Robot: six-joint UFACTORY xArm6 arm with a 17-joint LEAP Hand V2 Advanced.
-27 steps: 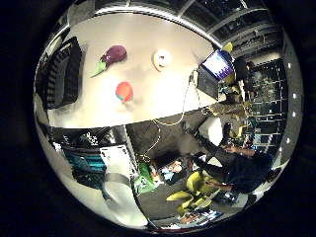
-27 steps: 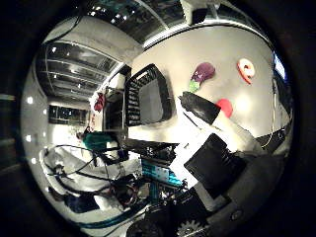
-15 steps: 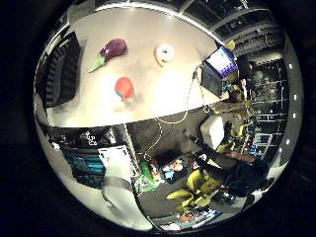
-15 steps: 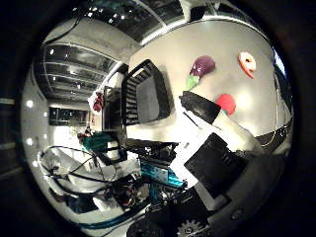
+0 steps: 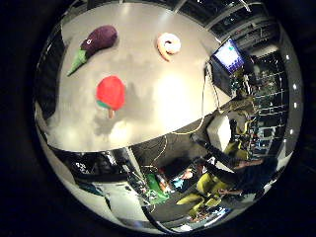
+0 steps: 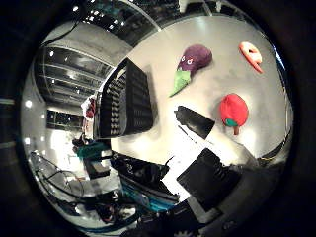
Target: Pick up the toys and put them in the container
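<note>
Hovering above a pale table (image 5: 163, 98), the hand (image 6: 197, 148) holds nothing, one finger reaching out straight, relaxed rather than clenched. From left to right sit a black crate (image 6: 123, 101), a purple eggplant toy (image 6: 193, 61), a red toy (image 6: 233, 111) and an orange ring toy (image 6: 251, 55). The red toy lies nearest the fingertip, just beyond it, stem pointing toward the hand.

Over the last second the palm has come nearer to the counter (image 5: 163, 98): the purple eggplant toy (image 5: 96, 40), the red toy (image 5: 110, 93) and the orange ring-shaped toy (image 5: 168, 44) each fill more of both palm views than before. The black container (image 6: 126, 101) also looms larger. The toys keep their places on the counter, apart from one another. The hand's (image 6: 197, 148) black-tipped finger (image 6: 194, 122) reaches out over the counter much as earlier.
</note>
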